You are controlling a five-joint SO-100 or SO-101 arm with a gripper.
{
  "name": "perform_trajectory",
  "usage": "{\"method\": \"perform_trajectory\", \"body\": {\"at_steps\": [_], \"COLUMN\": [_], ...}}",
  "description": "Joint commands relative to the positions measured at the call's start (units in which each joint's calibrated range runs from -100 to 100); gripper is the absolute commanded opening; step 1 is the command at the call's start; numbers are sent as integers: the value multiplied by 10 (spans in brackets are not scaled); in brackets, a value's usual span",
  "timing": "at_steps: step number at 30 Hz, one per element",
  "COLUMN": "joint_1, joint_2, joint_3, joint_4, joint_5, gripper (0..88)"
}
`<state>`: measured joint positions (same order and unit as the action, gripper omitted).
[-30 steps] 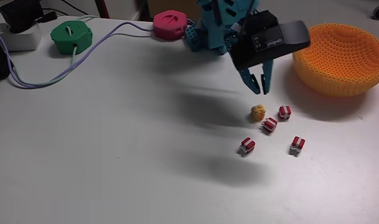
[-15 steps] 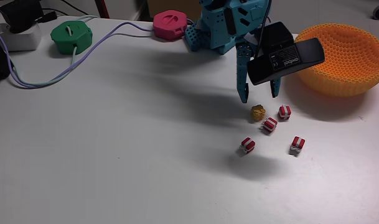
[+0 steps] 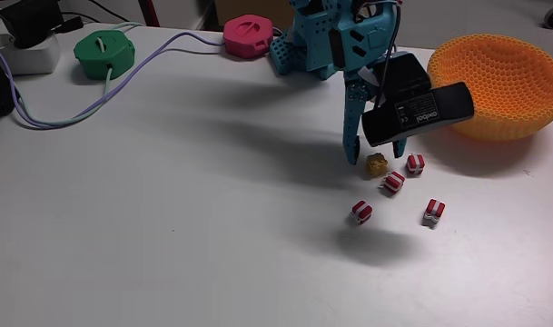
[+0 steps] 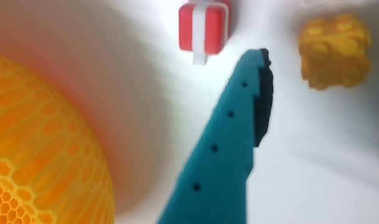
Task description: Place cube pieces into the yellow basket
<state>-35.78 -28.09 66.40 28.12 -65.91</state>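
- Tool lowered onto the tabletop, jaws spread wide and holding nothing, teal fingers planted on either side of the yellow-orange studded cube.
- In the wrist view, one teal finger slanting across the middle, studded cube just beside its tip toward the picture's right, apparently not touching.
- Four red-and-white striped cubes loose on the tabletop near its right edge in the fixed view: one just right of the studded cube, one just below, one and one nearer the front edge.
- One striped cube seen in the wrist view beyond the finger's tip.
- Yellow basket at the far right corner, well apart from the cubes; mesh wall close at the wrist view's lower left.
- Green round casing and pink round casing along the far edge, lilac cable running between them.
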Motion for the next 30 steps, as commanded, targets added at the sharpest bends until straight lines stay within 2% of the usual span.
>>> {"method": "perform_trajectory", "body": {"at_steps": [1,4,13,19,21,25,30], "joint_1": [5,1,24,32,-4,-128,-271], "joint_2": [20,33,-14,-107,-148,-216,-266], "joint_3": [-45,-46,-76,-218,-249,-262,-232], "joint_4": [-14,-17,24,213,290,408,431], "joint_5": [-4,-10,15,34,9,-86,-198], "gripper": [183,0,0,0,0,0,0]}}
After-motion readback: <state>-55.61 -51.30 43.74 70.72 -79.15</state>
